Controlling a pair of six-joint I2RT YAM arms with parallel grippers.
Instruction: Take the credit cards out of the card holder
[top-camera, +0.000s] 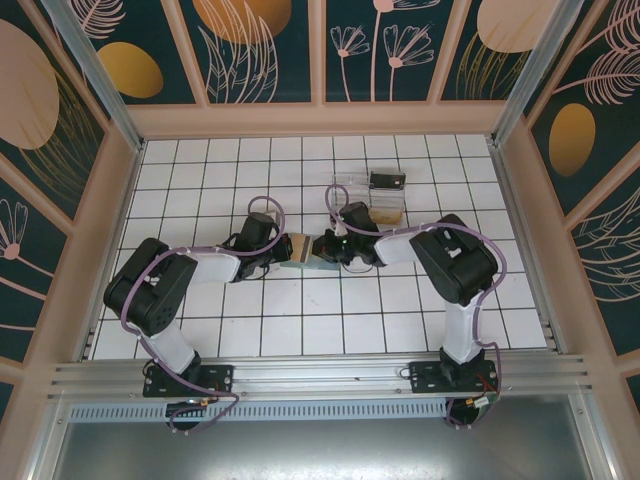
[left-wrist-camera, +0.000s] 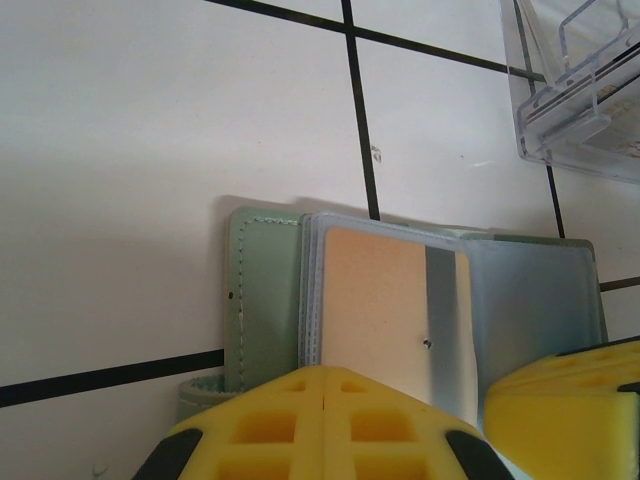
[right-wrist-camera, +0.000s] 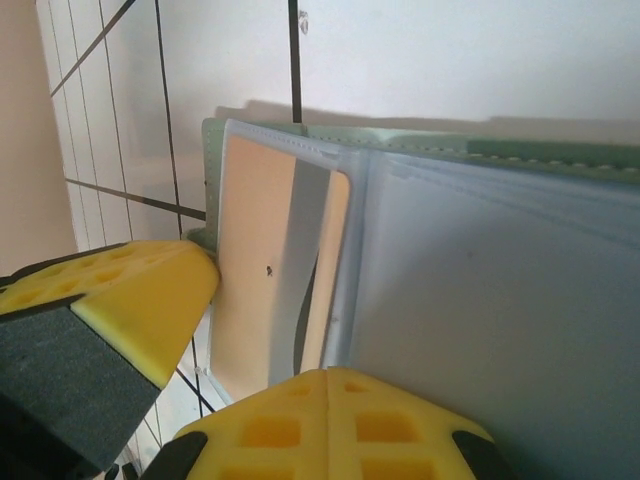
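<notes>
Currently, your left gripper (left-wrist-camera: 325, 400) and right gripper (right-wrist-camera: 328, 395) sit nearly closed at the open card holder (left-wrist-camera: 265, 300); hold unconfirmed.

The grey-green card holder (top-camera: 303, 250) lies open on the white tiled table (top-camera: 300, 330), a tan card (left-wrist-camera: 375, 310) inside its clear sleeve (left-wrist-camera: 312, 300).

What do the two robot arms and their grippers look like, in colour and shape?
The left arm and right arm each have bulky black joint housings joined by white links, with a lilac cable looping along. The left gripper and right gripper have yellow finger pads moulded with square recesses, backed by dark grey foam.
</notes>
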